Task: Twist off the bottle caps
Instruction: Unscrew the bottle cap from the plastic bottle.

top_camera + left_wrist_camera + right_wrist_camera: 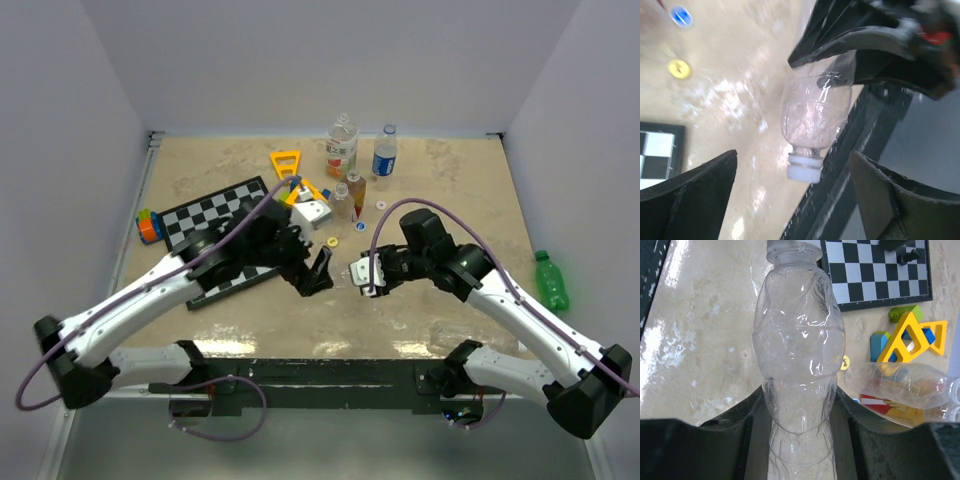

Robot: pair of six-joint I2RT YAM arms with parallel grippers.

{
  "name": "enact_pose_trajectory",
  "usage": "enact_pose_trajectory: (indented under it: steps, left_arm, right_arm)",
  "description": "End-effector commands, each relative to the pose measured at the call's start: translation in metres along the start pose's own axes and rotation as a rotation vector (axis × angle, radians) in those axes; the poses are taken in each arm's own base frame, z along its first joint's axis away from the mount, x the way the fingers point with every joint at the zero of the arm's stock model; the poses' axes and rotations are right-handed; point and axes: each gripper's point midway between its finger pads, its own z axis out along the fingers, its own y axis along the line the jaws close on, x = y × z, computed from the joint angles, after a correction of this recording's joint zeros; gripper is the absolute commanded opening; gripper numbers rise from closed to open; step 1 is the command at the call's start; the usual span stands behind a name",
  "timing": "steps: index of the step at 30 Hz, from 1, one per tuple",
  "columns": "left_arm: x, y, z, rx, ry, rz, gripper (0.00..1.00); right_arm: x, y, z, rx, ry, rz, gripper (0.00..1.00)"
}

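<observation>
PINNED FOR THE TWIST: Just past the arm bases, the right gripper is clamped on the base end of a clear bottle. It holds the bottle off the table w/ the long axis roughly level, running left-right. The neck and white cap point at the left gripper, which stands wide; its black fingers flank the cap w/o touching it. The left arm is the nearer one to the cap. The next move looks to call for its jaws to close round the cap and turn about the bottle's axis while the right holds firm. The bottle is thin, crinkled, see-through plastic w/ a waisted body, likely to flex under grip. The cap is small, round and smooth, w/ a collar ring behind it. Beyond the bottle, a yellow cap and a blue cap lie loose on the glossy beige, stone-look top. Left of the bottle is a flat black-and-white chessboard. Farther back are a yellow triangular frame, an orange-label bottle and a blue-label bottle, both upright. Well right of the bottle sits a green bottle.
</observation>
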Motion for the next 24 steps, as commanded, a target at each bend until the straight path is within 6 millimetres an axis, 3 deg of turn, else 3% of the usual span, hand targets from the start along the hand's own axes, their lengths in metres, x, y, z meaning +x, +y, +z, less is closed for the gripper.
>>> enact_pose_trajectory:
  steps: [1, 4, 8, 10, 20, 24]
  left_arm:
    - [-0.04, -0.001, -0.064, -0.069, -0.405, 0.03, 1.0]
    - [-0.036, -0.008, -0.092, -0.032, -0.601, 0.056, 1.0]
    - [-0.029, -0.011, -0.106, 0.006, -0.782, 0.08, 1.0]
    - [-0.035, -0.013, -0.108, 0.03, -0.852, 0.07, 1.0]
    - [-0.051, -0.024, -0.056, 0.192, -0.828, -0.05, 0.9]
    - [-0.053, -0.031, -0.046, 0.252, -0.805, -0.08, 0.77]
  right_arm:
    - [-0.016, -0.024, -0.009, 0.09, -0.149, 0.158, 0.1]
    - [-0.008, -0.031, -0.009, 0.063, -0.234, 0.26, 0.11]
    - [-0.005, -0.025, -0.008, -0.008, -0.278, 0.312, 0.13]
    - [-0.011, -0.017, -0.008, -0.051, -0.321, 0.308, 0.13]
    - [-0.014, -0.021, -0.017, -0.015, -0.357, 0.325, 0.13]
    - [-0.013, -0.021, -0.016, -0.019, -0.356, 0.33, 0.14]
